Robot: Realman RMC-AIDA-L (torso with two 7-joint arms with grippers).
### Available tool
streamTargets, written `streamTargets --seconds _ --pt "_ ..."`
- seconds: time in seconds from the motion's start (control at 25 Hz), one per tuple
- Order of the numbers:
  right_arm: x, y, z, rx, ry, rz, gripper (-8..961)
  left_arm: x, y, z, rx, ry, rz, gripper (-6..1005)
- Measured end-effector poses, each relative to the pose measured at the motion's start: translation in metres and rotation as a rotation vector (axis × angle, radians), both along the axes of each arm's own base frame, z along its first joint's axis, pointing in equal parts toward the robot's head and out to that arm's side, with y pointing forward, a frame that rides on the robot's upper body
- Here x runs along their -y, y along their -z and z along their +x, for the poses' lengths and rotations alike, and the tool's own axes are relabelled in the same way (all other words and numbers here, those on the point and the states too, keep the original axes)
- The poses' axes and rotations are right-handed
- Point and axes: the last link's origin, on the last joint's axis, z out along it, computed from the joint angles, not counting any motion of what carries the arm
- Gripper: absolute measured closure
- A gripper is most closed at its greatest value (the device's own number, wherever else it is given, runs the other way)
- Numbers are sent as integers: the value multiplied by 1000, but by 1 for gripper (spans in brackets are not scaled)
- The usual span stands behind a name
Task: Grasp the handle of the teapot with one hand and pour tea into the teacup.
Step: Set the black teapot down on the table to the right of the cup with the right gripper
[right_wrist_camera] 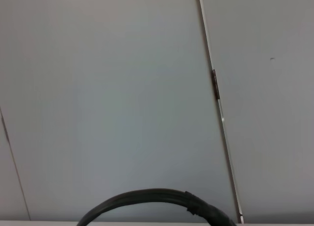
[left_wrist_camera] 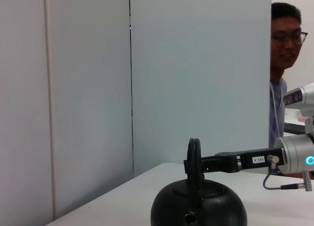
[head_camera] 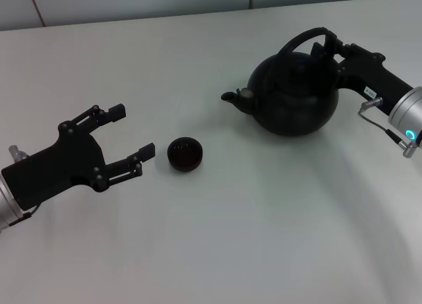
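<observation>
teapot (head_camera: 293, 96) sits on the white table (head_camera: 264, 225) toward the far right, spout pointing left at the teacup (head_camera: 184, 153), which stands well apart from it near the middle. right gripper (head_camera: 331, 48) reaches in from the right at the rear side of the handle (head_camera: 304, 39); in the left wrist view its fingers meet the hoop below the crown, and they are starting to open around it, with the pot's base apparently on the table. left gripper (head_camera: 132, 134) waits low on the left, fingers spread wide and holding nothing, its tips just beside the teacup.

judging by its look, the teapot is iron-like and heavy, stiff all through, with the weight hanging well below the hoop. a hold at the crown of the handle should let the body hang straight, but the pot could swing or turn within the fingers when tilted, so the clamp wants to be firm. the lid might slip during a steep pour. the teacup is small and light, easily nudged or knocked over by the spout, and gives a narrow target.

a person (left_wrist_camera: 284, 64) stands behind the partition at the far right.
</observation>
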Motion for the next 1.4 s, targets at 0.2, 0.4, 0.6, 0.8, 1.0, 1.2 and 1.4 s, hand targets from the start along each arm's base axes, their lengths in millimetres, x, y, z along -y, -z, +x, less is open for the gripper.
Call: streamTargets --seconds 0.2,0.4,0.6,0.8,1.0,1.2,1.4 --pt "0 -1 0 0 0 3 511 0 0 0 2 -2 -2 141" --pt "0 -2 1 1 -1 7 396 -1 -1 0 3 -2 -2 141" --pt "2 -4 1 8 -15 10 365 -1 -1 1 3 -2 0 142" --pt "7 -6 1 2 -30 14 365 -1 -1 1 6 -3 0 141" --pt "15 -8 2 -7 -57 26 366 -1 -1 1 8 -4 -1 141" --pt "34 -14 2 -36 -124 58 366 2 -1 0 12 -6 -3 140" --pt "56 -25 8 -51 -157 96 365 3 -1 -1 17 -11 -8 141"
